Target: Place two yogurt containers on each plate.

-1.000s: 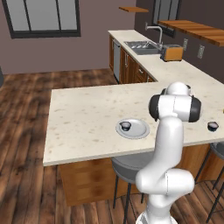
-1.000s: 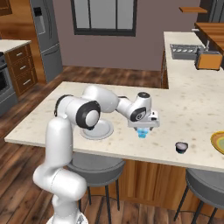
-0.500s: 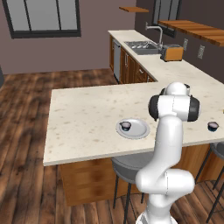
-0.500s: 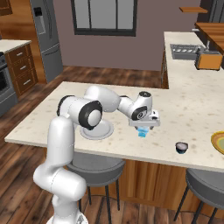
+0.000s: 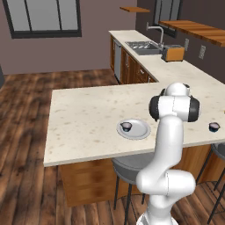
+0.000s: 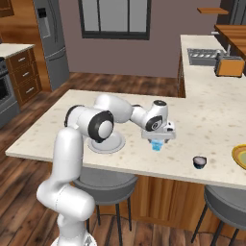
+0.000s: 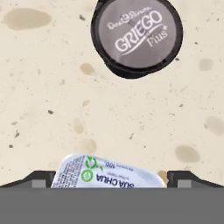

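The end effector (image 6: 157, 142) is seen lowered over the desk (image 6: 211, 115) in the right base view, with its jaws closed on a yogurt cup. Directly beneath it, the translucent light blue yogurt cup (image 6: 156, 145) is held just above the desk surface, gripped between the fingers. In the hand view, the pale foil top of this light blue cup (image 7: 105, 174) is visible at the bottom edge, between the 2 dark fingertips (image 7: 37, 179), which are set right against its sides. Farther along the desk in that view, a dark yogurt cup (image 7: 137, 34) with a grey printed lid is seen, apart from the blue one.

The pale grey plate (image 5: 139, 131) is located near the front edge of the desk, and 1 dark yogurt cup (image 5: 126, 126) is resting on it. In the right base view this plate (image 6: 113, 144) is partly hidden behind the arm's elbow. Another dark cup (image 6: 200, 162) is standing alone on the desk to the right of the end effector, near the yellow plate (image 6: 240, 157), which is cut off by the frame's right edge.
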You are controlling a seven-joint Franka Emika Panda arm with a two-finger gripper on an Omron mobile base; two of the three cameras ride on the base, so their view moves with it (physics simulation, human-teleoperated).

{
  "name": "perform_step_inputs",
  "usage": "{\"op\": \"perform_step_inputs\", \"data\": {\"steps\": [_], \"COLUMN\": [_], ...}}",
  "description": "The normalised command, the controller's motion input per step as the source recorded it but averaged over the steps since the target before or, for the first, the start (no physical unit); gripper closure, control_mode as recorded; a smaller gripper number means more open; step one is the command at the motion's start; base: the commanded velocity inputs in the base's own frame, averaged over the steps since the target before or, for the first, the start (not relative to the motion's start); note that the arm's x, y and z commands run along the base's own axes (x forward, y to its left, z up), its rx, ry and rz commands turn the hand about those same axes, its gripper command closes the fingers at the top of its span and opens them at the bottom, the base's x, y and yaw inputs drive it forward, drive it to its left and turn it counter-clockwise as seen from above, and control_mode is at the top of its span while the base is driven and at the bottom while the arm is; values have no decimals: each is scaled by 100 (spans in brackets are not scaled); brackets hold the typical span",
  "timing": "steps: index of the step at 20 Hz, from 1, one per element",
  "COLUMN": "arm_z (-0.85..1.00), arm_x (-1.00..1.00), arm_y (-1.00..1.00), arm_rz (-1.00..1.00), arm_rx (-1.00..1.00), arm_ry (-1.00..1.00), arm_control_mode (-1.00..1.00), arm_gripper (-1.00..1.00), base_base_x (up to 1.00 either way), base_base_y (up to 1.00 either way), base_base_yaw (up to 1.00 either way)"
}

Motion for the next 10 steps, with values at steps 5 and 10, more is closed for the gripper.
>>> {"op": "perform_step_inputs", "data": {"steps": [5, 10], "arm_z": [-22, -25], "arm_x": [-25, -14], "arm_y": [-9, -9], "arm_rz": [-1, -1], "arm_rx": [0, 0], "arm_ry": [2, 2], "arm_control_mode": [-100, -100], "arm_gripper": [-100, -100], "base_base_x": [0, 0], "base_base_y": [0, 0], "base_base_yaw": [0, 0]}}
